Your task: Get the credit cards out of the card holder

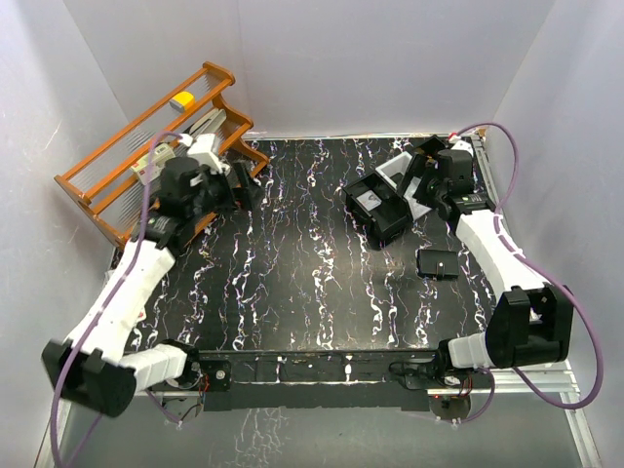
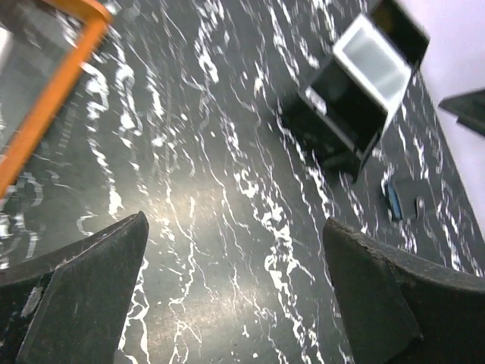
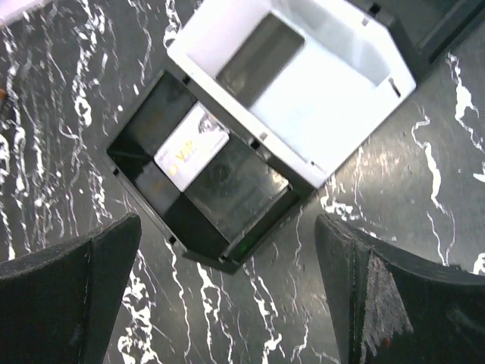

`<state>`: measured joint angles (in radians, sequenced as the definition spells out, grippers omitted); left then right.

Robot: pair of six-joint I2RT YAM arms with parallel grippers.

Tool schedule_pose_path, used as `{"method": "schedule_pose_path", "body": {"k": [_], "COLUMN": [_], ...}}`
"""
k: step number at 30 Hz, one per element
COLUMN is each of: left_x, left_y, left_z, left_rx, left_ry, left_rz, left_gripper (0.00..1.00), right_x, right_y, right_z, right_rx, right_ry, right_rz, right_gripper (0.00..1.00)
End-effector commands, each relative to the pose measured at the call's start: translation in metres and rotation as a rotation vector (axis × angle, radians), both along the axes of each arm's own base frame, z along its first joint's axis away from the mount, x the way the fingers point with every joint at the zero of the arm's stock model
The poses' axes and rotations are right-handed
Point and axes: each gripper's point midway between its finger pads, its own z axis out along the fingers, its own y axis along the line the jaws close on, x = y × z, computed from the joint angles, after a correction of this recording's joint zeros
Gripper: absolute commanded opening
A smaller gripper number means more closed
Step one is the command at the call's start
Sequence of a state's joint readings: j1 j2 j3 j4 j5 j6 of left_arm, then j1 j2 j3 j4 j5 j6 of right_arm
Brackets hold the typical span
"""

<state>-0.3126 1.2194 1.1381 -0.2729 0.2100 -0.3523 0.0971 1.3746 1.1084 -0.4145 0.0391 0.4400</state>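
Card holder (image 1: 439, 263) is lying shut on the bench (image 1: 292, 283), beside the right arm, near the tray (image 1: 380, 210) but apart from it. A pale card (image 3: 191, 148) is lying tilted in the tray's black compartment (image 3: 227, 197), next to the white compartment (image 3: 303, 83). Right claw (image 3: 227, 220) is hanging released above the tray. Left claw (image 2: 233, 227) is hanging released over the bench, near the orange rack (image 1: 146, 146).

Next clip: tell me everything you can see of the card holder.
The card holder is small, flat and black, apparently folded shut, with a bluish strip at one edge in the left wrist view. It lies on the marbled table, right of centre, nearer the arm bases than the tray and apart from it. Only the table touches it.
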Motion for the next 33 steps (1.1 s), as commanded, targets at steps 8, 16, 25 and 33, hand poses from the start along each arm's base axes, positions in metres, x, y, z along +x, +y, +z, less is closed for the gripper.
{"method": "schedule_pose_path", "body": {"k": [8, 16, 25, 33], "left_x": [-0.049, -0.061, -0.076, -0.086], "left_y": [0.063, 0.066, 0.057, 0.054], "left_z": [0.006, -0.023, -0.071, -0.095], "left_rx": [0.178, 0.223, 0.164, 0.162], "left_ry": [-0.055, -0.07, -0.06, -0.008], "left_rz": [0.155, 0.106, 0.06, 0.03], "left_gripper": [0.99, 0.99, 0.98, 0.92], "right_x": [0.047, 0.054, 0.068, 0.078], "right_y": [0.034, 0.022, 0.006, 0.0], "right_z": [0.002, -0.039, -0.05, -0.064], "right_rx": [0.071, -0.029, -0.125, -0.156], "right_ry": [-0.043, 0.119, 0.174, 0.216], "right_rz": [0.283, 0.315, 0.28, 0.267], "right_gripper": [0.92, 0.77, 0.7, 0.68]}}
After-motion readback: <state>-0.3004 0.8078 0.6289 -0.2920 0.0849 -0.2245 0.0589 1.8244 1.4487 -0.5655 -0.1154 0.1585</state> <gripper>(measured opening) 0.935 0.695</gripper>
